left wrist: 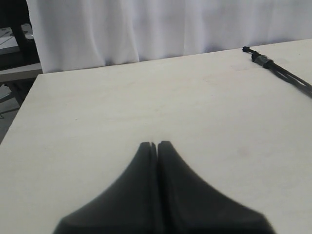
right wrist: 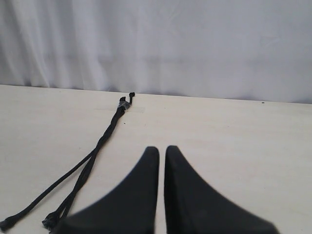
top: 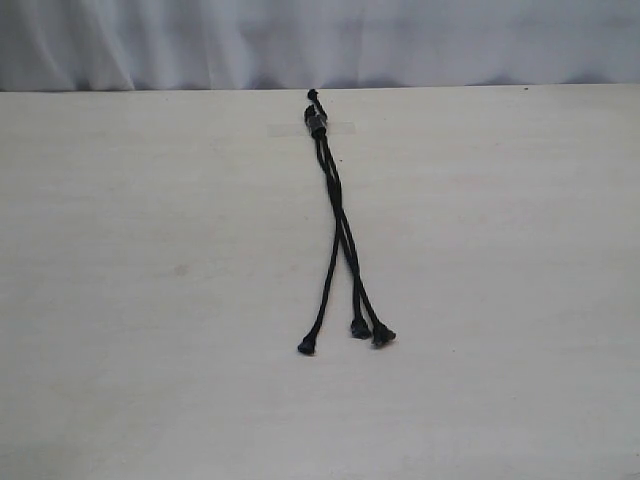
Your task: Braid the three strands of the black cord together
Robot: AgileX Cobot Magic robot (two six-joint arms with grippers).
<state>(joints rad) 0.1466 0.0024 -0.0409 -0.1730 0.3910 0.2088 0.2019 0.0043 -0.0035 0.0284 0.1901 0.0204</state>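
Observation:
The black cord [top: 338, 215] lies on the pale table, its taped, banded knot [top: 316, 122] at the far edge. The three strands twist over each other near the middle, then fan out toward me, ending in knob tips at the left [top: 306, 347], middle [top: 359, 329] and right [top: 383, 336]. Neither gripper shows in the exterior view. My left gripper [left wrist: 156, 144] is shut and empty, well away from the cord [left wrist: 280, 71]. The right gripper [right wrist: 162, 148] is shut with a hairline gap, holding nothing, beside the strands [right wrist: 100, 144].
A white curtain [top: 320, 40] hangs behind the table's far edge [top: 150, 90]. In the left wrist view the table's side edge [left wrist: 19, 109] drops off toward dark furniture [left wrist: 12, 44].

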